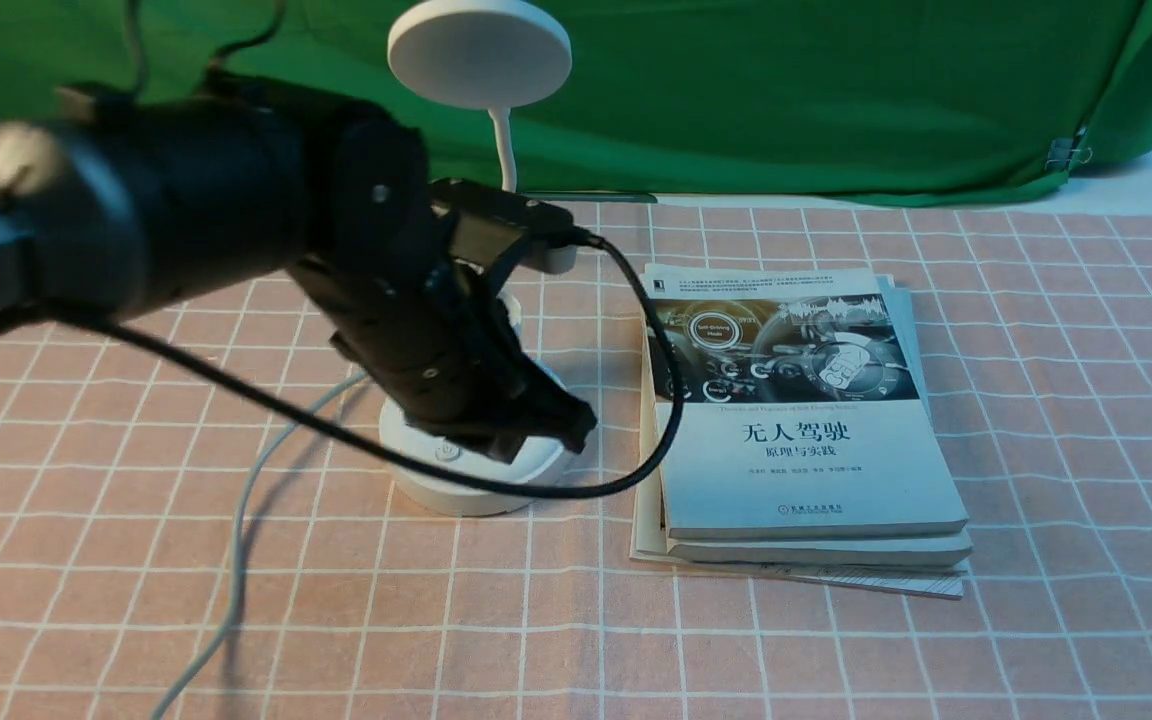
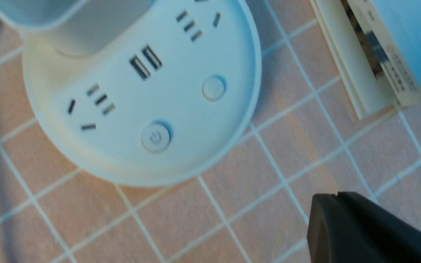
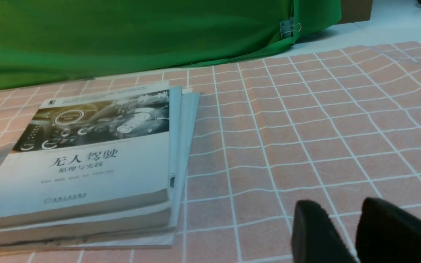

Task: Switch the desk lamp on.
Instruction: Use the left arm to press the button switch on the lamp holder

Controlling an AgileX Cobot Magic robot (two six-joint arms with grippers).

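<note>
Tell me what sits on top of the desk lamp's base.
The base carries sockets, two buttons and a cup holder; whatever is inside the holder isn't visible.

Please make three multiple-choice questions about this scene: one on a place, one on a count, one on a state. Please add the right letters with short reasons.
1. Where is the stack of books?
A) Left of the lamp base
B) Right of the lamp base
C) Under the lamp base

2. How many round buttons are on the lamp base?
A) One
B) Two
C) Four

3. How is the right hand?
A) Gripping the cord
B) Pressing a button
C) Not holding anything

1: B, the front view shows the books on the robot's right of the base.
2: B, the left wrist view shows one button with a power sign and one plain button.
3: C, the right wrist view shows its fingertips apart, with only the checked cloth seen between them.
</note>
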